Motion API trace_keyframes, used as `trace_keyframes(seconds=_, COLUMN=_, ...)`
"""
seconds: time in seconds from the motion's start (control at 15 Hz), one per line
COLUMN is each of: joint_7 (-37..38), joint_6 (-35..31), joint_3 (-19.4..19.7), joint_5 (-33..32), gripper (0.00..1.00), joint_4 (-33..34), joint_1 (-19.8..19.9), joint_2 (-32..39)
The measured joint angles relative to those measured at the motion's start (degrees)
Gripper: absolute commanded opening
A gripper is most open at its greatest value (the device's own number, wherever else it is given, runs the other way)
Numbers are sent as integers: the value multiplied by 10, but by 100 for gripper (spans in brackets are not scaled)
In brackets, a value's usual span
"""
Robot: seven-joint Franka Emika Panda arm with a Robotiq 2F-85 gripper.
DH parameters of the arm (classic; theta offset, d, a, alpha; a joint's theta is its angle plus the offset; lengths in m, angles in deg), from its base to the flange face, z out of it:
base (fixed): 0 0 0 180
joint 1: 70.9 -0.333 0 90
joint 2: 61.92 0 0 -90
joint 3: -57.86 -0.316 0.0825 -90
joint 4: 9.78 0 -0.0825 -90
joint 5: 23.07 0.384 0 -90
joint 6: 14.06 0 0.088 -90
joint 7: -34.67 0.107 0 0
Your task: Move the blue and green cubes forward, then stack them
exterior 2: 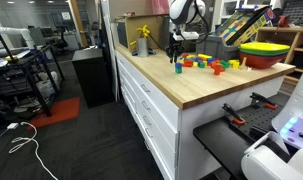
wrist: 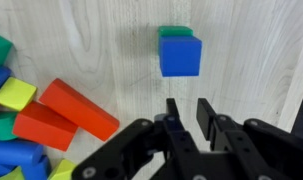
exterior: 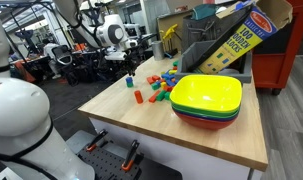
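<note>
Blue cube (wrist: 180,56) sits square and upright on green cube (wrist: 174,32), which is mostly hidden; gripper (wrist: 190,106) is near, fingers slightly apart, empty.

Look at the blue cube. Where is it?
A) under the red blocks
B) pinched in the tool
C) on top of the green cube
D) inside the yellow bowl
C: in the wrist view the blue cube sits on the green cube, whose edge peeks out, clear of the open tool.
</note>
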Motion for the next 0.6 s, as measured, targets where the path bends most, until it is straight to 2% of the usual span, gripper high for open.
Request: trace_keyframes(seconds=0.6, joint_7=3, joint_6=1, joint_3=17, joint_5=-11, gripper=0, joint_4=1, joint_1=0, joint_2=2)
